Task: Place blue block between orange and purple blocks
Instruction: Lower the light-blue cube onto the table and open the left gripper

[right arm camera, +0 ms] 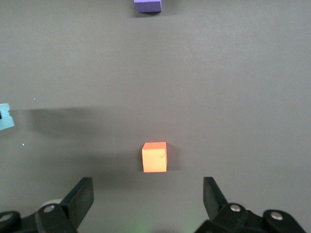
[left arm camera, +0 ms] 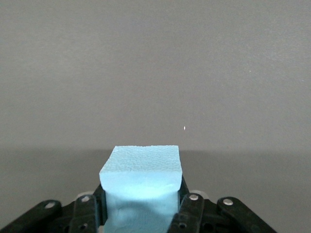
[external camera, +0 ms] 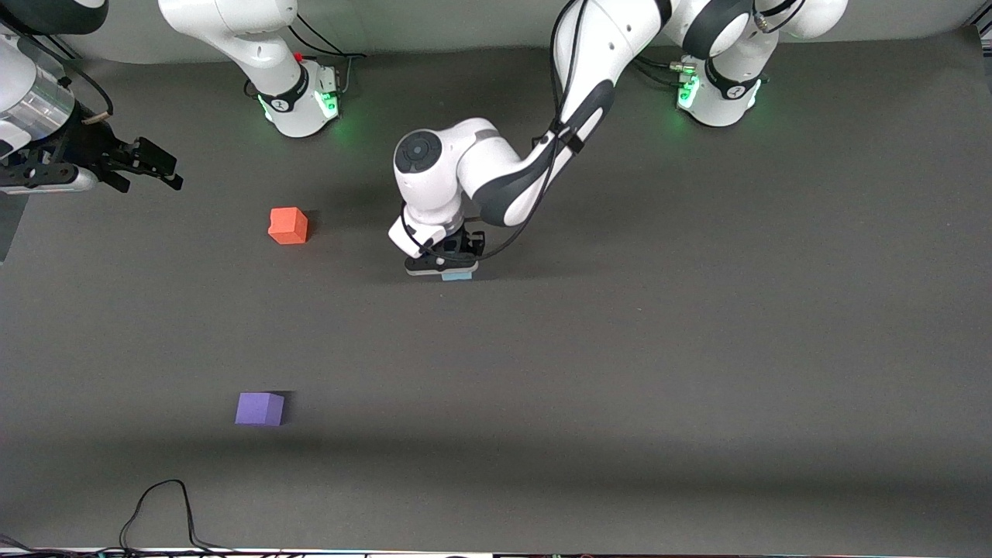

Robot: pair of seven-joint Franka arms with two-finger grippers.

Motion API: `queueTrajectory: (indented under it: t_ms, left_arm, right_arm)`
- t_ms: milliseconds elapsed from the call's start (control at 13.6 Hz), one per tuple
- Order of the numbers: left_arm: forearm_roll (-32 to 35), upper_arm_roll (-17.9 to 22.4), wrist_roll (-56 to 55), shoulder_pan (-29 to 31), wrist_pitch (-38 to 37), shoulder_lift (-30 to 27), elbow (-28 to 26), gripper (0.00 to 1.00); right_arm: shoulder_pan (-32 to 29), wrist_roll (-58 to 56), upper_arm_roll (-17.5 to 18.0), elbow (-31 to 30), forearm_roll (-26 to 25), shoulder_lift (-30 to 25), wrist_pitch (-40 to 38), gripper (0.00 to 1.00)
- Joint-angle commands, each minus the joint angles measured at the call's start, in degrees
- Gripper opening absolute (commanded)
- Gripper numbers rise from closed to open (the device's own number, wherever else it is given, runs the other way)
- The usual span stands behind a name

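My left gripper [external camera: 457, 263] is clamped on the blue block [external camera: 459, 274], a small sky-blue cube with a matte, slightly grainy skin; in my left wrist view the block [left arm camera: 141, 189] sits squeezed between my black fingers [left arm camera: 187, 213], its sides pinched in a little where they press, its top edge crisp and its upper face paler than the face turned to the camera. I hold it over the table [external camera: 697, 349], near the middle of the dark grey mat, and I cannot tell whether its underside touches the surface. The orange block [external camera: 288, 225], a bright orange-red cube of like size, rests toward the right arm's end of the table, well apart from the blue one and a little farther from the front camera. The purple block [external camera: 260, 408], violet and matte, lies much nearer to the front camera than the orange one, also toward the right arm's end. My right gripper [external camera: 139, 167] waits with its jaws spread wide, holding nothing, up over the table's edge at the right arm's end; its wrist view looks down on the orange block [right arm camera: 154, 157] between its parted fingers [right arm camera: 80, 199]. I can read no writing or label on any block.
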Motion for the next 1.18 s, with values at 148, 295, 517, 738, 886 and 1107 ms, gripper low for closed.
queueTrajectory:
  t_ms: [148,295,517,738,886,1107]
  left_arm:
    - [2.61,1.04,-0.98,-1.08,3.66,4.75,1.82,0.53]
    - [2.61,1.13,-0.89,-0.99,4.37,5.01,1.03,0.53]
    - [3.49,1.13,-0.72,-0.99,4.37,5.28,0.59,1.00]
    - [3.41,1.04,-0.54,-0.55,2.01,3.01,0.76,1.00]
    - [2.97,0.78,-0.11,0.32,-2.46,0.54,1.37,1.00]
    - [-1.75,-0.80,5.05,6.63,-8.35,-7.26,1.29,1.00]
  right_arm:
    - [0.13,-1.19,-0.54,-0.50,-0.43,-0.09,1.49,1.00]
    - [0.21,-1.54,-1.60,-0.50,-0.43,0.09,1.66,1.00]
    - [0.21,-1.72,-1.60,-0.59,-0.43,0.44,1.83,1.00]
    - [0.21,-1.72,-1.60,-0.50,-0.43,0.97,1.83,1.00]
    - [0.39,-1.54,-0.99,-0.41,-0.34,1.05,2.27,1.00]
    - [0.39,-2.07,-0.90,-0.41,-0.34,0.79,1.57,1.00]
